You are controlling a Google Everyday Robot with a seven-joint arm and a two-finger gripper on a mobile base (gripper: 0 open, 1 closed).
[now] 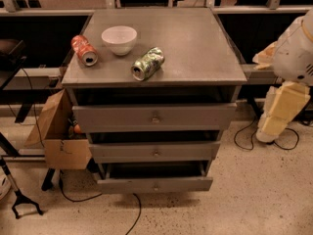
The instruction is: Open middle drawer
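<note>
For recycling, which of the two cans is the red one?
The red can left of the white bowl, at the left edge of the cabinet; the green can lies right of the bowl. The gripper hangs right of the cabinet.
</note>
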